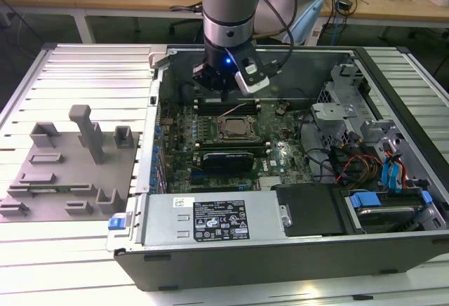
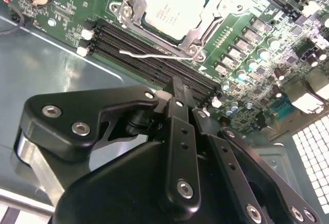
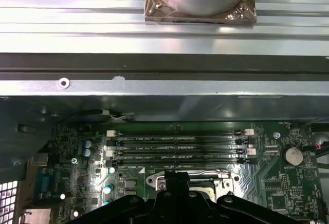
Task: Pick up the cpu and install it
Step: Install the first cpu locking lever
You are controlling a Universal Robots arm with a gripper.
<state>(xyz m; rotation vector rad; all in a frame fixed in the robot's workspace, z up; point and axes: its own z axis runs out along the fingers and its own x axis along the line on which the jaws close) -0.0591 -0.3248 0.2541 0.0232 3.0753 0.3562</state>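
The cpu [image 2: 167,7], a silvery-white square chip, lies flat in the motherboard socket [image 1: 235,128] inside the open computer case. A metal frame surrounds it, and a thin wire lever [image 2: 154,55] stands raised and unlatched at the frame's corner. My gripper [image 1: 223,94] hangs over the memory slots just behind the socket, a short way from the chip and apart from it. In both wrist views its black fingers [image 2: 178,93] are pressed together with nothing between them. In the first wrist view the gripper [image 3: 175,182] covers most of the socket.
Several black memory slots [image 3: 175,144] run beside the socket. The case wall [image 3: 164,88] stands close behind the gripper. A power supply [image 1: 210,218] sits at the case front, and drive bays with blue tabs [image 1: 393,173] and cables lie on the exterior view's right. A grey fixture plate [image 1: 63,173] lies at its left.
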